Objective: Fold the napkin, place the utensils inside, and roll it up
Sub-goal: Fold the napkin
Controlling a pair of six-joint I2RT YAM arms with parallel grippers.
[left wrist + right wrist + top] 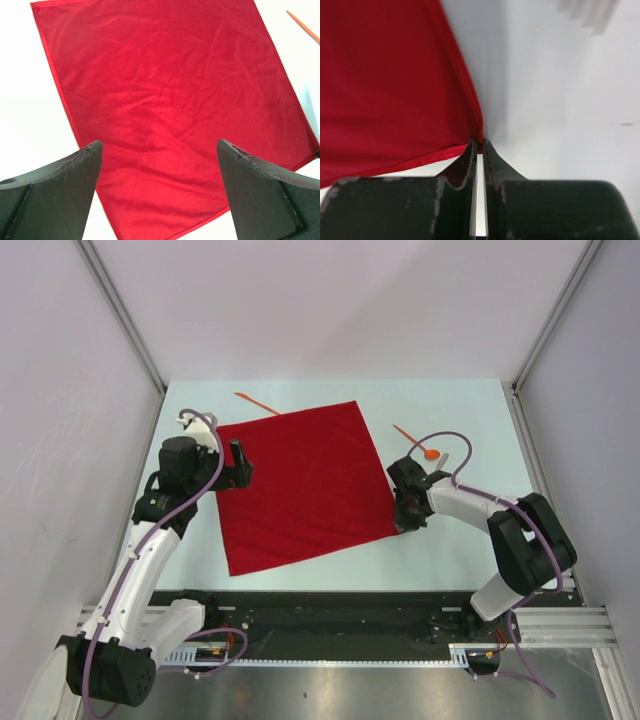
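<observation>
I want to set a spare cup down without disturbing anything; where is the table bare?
Bare table lies in the far right corner, beyond the orange spoon, and in the near strip between the napkin and the table's near edge. Crowded: the napkin's left edge by the open left gripper, and its right corner, pinched by the right gripper.

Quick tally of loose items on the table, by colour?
Red: 1, napkin
Orange: 2, knife and spoon
Pale: 1, blurred, likely the fork
Total: 4
</observation>
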